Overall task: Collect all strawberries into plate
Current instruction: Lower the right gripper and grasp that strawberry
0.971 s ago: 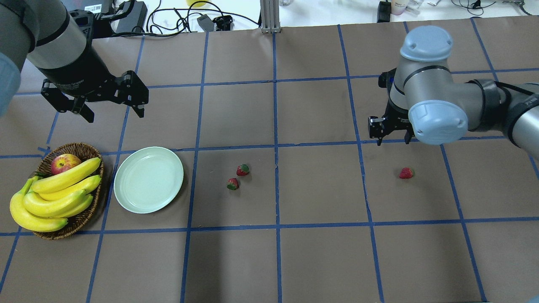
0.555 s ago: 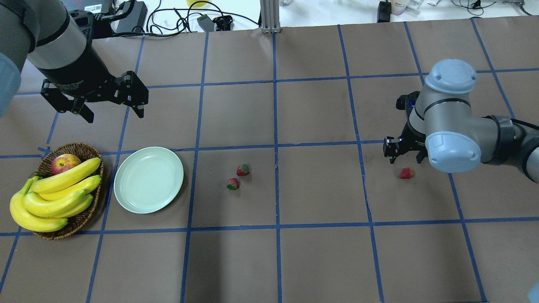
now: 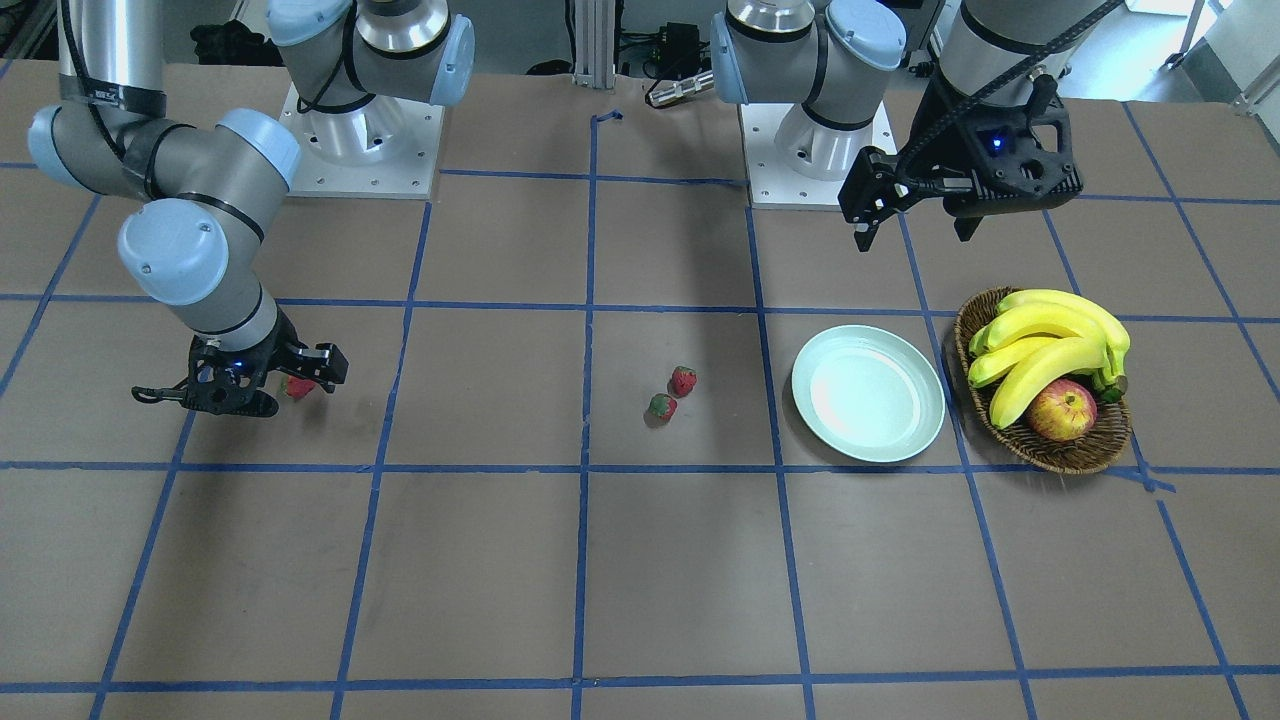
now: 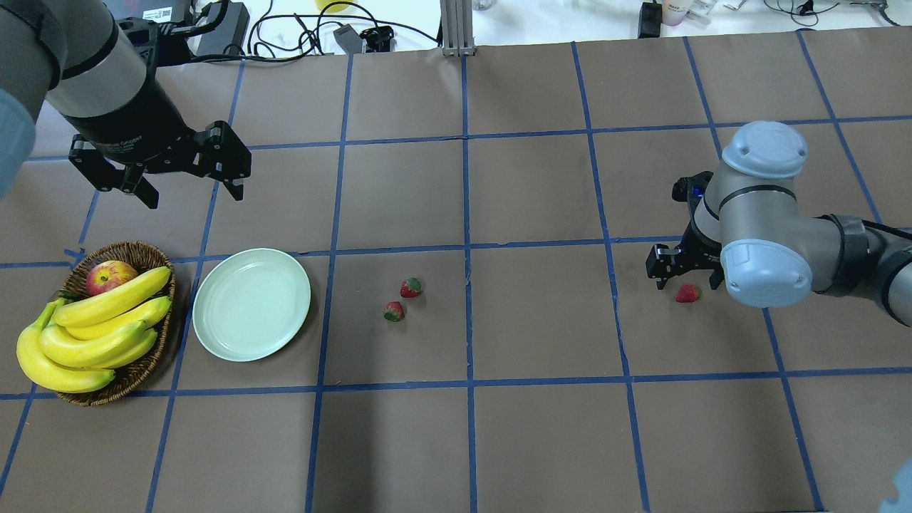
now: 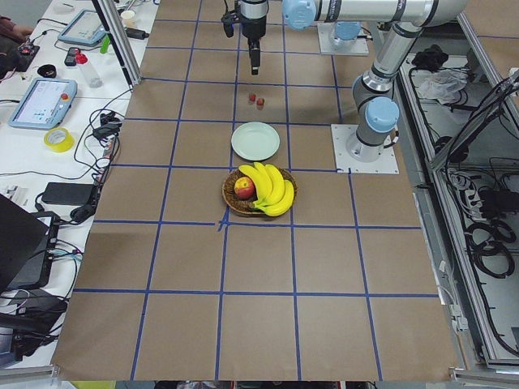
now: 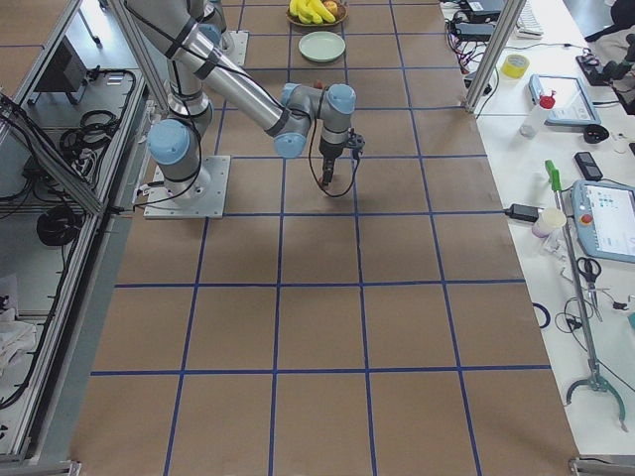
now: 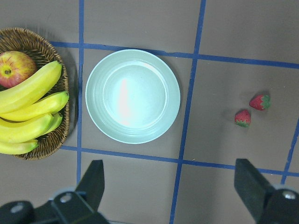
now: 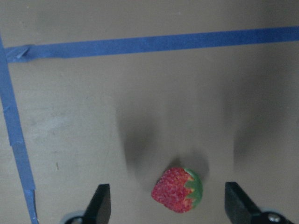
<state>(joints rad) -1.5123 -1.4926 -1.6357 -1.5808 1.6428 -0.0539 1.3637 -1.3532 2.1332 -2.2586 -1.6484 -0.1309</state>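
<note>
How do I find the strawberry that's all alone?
Start at the plate, then go across the table past two strawberries lying close together. Far beyond them sits one strawberry alone. Only this one sits between the open fingers of the right gripper.

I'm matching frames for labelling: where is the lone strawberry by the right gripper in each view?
Front-facing: the lone strawberry is at mid-left, partly behind the gripper.
Overhead: right of centre.
Exterior left: too small to tell.
Exterior right: too small to tell.
Left wrist: not in it.
Right wrist: bottom centre.
Landmark: the open right gripper, with one finger on each side of it.
</note>
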